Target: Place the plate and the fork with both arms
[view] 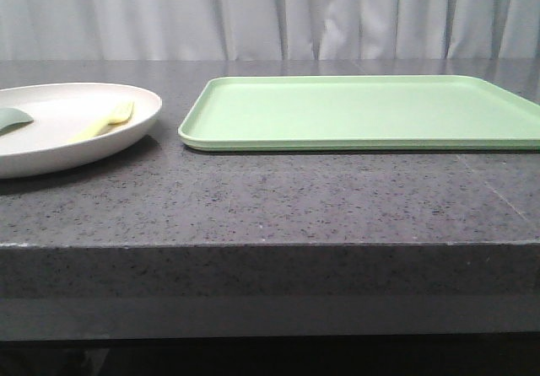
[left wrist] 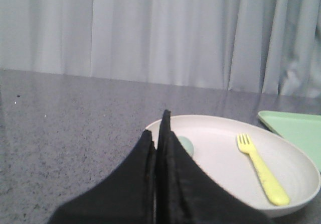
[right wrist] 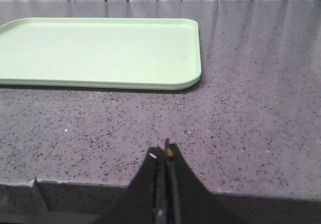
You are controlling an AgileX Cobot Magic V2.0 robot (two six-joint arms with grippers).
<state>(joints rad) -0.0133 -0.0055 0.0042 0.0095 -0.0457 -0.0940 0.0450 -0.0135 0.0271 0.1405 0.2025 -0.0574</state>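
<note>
The cream plate (view: 63, 136) rests on the dark stone table at the left; it also shows in the left wrist view (left wrist: 296, 184). The pale-yellow fork (view: 108, 120) lies inside the plate, and shows in the left wrist view (left wrist: 262, 170). A small grey-green spoon-like piece (view: 13, 118) lies in the plate too. My left gripper (left wrist: 159, 128) is shut and empty, close to the plate's near rim. My right gripper (right wrist: 163, 152) is shut and empty, above the table's front edge, short of the tray. Neither gripper shows in the front view.
A flat light-green tray (view: 363, 110) lies on the table right of the plate; it also shows in the right wrist view (right wrist: 100, 53). The table's front edge (view: 270, 245) runs across the front view. A grey curtain hangs behind.
</note>
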